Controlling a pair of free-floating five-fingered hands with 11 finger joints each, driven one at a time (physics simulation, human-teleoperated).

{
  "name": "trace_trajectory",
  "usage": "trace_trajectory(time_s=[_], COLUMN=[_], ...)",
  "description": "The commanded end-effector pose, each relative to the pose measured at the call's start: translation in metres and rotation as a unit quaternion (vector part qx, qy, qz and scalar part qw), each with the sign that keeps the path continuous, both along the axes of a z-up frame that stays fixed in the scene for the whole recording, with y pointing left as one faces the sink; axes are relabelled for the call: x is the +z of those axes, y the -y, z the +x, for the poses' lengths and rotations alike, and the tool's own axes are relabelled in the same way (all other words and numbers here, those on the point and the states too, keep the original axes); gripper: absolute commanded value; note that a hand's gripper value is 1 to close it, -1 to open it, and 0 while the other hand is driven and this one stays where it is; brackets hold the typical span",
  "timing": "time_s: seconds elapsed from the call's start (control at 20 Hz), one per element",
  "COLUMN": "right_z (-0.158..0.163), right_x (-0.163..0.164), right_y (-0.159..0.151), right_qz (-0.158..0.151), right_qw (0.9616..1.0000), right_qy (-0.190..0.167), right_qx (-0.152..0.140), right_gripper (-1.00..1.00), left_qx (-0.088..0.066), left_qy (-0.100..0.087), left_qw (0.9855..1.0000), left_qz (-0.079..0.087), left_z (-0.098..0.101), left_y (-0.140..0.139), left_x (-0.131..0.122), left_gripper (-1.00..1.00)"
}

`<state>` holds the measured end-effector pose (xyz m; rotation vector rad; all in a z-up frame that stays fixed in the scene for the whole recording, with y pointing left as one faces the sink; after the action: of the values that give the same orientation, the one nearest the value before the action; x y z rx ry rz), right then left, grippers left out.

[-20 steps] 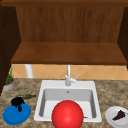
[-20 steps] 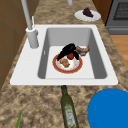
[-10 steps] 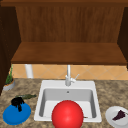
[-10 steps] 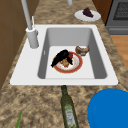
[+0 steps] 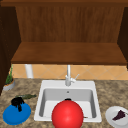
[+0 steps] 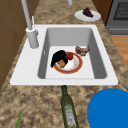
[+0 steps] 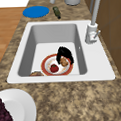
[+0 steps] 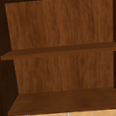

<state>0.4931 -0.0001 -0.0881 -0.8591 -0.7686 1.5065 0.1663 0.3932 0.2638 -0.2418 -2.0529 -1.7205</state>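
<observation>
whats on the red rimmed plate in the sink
The red-rimmed plate in the sink carries a red tomato-like thing and a brown piece of food. A black hand reaches over the plate's faucet side, touching the brown piece and covering whatever lies under it.

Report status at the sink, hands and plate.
Left hand idle over the blue plate. Other hand in the sink, on the red-rimmed plate, beside the tomato. Brown item lies at the plate's edge.
</observation>
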Motion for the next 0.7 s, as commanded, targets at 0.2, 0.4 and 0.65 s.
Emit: trace_trajectory(time_s=[0.2,0.4,0.65], right_z=[-0.008,0.004,0.002], right_x=[-0.016,-0.009,0.029], right_y=[-0.006,-0.011,-0.002], right_qz=[-0.043,-0.059,-0.07], right_qw=[0.9976,0.9953,0.9941], right_qy=[0.049,0.068,0.069], right_qx=[0.023,0.036,0.046], right_gripper=[1.0,1.0,1.0], left_qx=[0.0,0.0,0.0], left_qy=[0.0,0.0,0.0], left_qw=[1.0,1.0,1.0], left_qz=[0.0,0.0,0.0], left_z=[0.0,0.0,0.0], left_y=[0.0,0.0,0.0], left_x=[0.0,0.0,0.0], left_gripper=[0.0,0.0,0.0])
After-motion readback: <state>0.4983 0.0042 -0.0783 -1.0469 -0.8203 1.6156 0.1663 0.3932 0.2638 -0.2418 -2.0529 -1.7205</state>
